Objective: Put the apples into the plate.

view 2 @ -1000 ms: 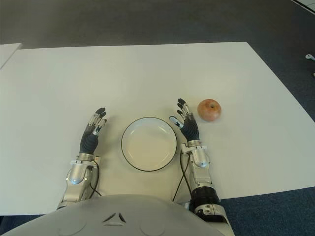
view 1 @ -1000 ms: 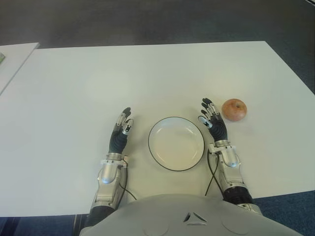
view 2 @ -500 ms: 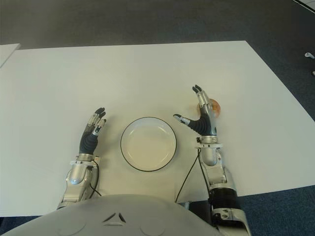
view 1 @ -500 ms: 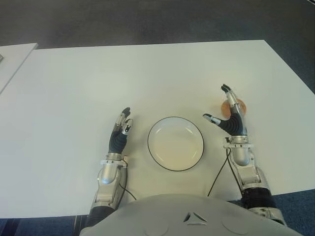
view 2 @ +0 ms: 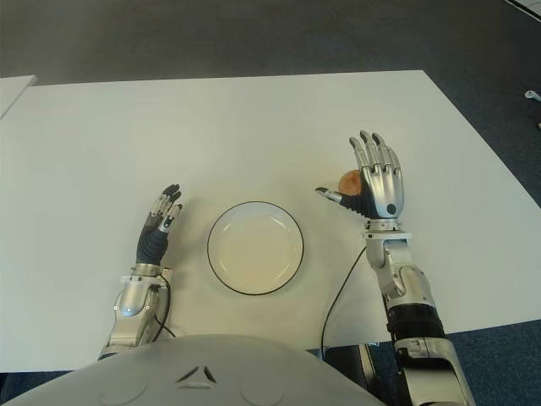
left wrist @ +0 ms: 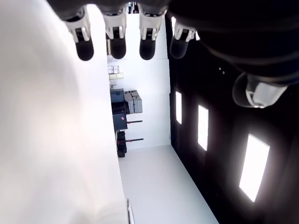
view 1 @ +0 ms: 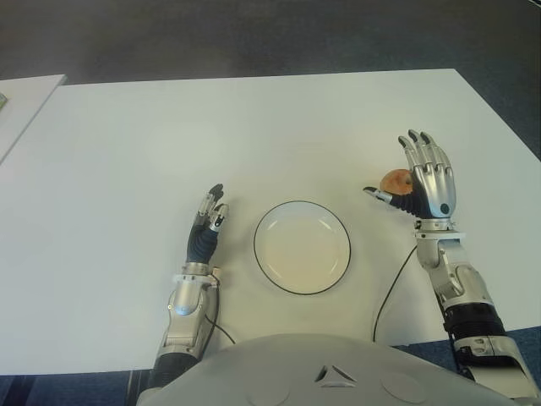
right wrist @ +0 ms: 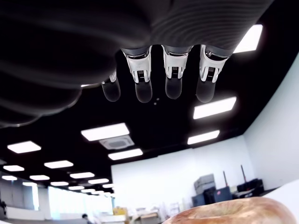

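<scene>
the white counter [view 1: 279, 127] carries a round white plate [view 1: 302, 246] with a dark rim, lying near the robot's edge between the two arms, with nothing in it. a single reddish apple [view 1: 395, 180] sits on the counter to the right of the plate and apart from it, not yet in the plate. the right hand [view 1: 421, 179] is raised over the apple with its back toward the head camera, fingers [right wrist: 173, 77] spread and straight, thumb pointing toward the plate; it covers part of the apple in the eye views, and the right wrist view shows the fingertips stretched out above the apple with a clear gap, holding nothing. the left hand [view 1: 208, 225] shows on the counter to the left of the plate, fingers extended and relaxed, empty; whether it touches the surface cannot be told. a dark cable [view 1: 390, 283] runs from the right wrist down toward the robot's body. nothing lies between the apple and the plate. at the far left a second pale surface [view 1: 24, 97] stands beside the counter, with a gap between them. dark floor [view 1: 254, 34] lies beyond the counter. no writing or labels can be read anywhere.
</scene>
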Available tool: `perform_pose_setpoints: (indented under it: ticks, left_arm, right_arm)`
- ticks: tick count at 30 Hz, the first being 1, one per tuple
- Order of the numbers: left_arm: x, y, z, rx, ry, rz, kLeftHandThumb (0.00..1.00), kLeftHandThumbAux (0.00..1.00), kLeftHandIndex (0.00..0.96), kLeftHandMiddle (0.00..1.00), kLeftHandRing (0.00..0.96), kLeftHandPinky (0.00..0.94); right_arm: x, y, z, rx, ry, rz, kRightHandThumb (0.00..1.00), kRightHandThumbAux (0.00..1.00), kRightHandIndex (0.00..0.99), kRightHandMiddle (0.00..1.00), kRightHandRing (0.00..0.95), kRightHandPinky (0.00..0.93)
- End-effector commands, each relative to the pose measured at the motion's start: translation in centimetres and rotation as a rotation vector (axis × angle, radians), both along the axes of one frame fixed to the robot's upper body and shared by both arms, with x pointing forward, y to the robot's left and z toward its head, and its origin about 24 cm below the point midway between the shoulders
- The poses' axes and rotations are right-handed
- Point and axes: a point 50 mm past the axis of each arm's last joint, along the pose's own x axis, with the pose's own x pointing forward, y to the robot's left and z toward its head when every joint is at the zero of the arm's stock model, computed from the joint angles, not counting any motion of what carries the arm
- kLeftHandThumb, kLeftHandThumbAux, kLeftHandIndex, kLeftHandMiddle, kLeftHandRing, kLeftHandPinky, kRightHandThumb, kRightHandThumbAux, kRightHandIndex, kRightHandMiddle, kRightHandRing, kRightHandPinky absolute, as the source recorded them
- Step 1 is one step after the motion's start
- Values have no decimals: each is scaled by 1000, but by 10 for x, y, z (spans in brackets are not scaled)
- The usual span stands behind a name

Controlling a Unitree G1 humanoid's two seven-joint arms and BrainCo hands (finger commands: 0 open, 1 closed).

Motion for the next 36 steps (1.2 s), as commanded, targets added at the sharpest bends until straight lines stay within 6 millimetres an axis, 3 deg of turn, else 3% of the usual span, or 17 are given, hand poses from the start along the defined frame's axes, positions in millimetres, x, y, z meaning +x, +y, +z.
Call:
perform_pose_setpoints:
  ticks: [1, 11, 20, 36]
  left_arm:
    - [-9, 4, -13, 5, 71, 5, 0, 301, 0, 0, 0, 0]
    - [-10, 6, -13, 8, 67, 1, 0, 288, 0, 0, 0, 0]
    - [-11, 9, -13, 19, 62, -5, 0, 285, 0, 0, 0, 0]
    - [-13, 14, -12, 26, 43, -5, 0, 286, 0, 0, 0, 0]
  right_arm:
    - [0, 0, -9, -22, 38, -22, 339, 271, 0, 0, 0, 0]
    - [2, -7, -20, -27, 69, -81, 344, 254, 0, 0, 0, 0]
    - [7, -25, -32, -29, 131, -145, 319, 221, 0, 0, 0, 0]
    - [5, -29, -39, 9, 206, -157, 308, 205, 0, 0, 0, 0]
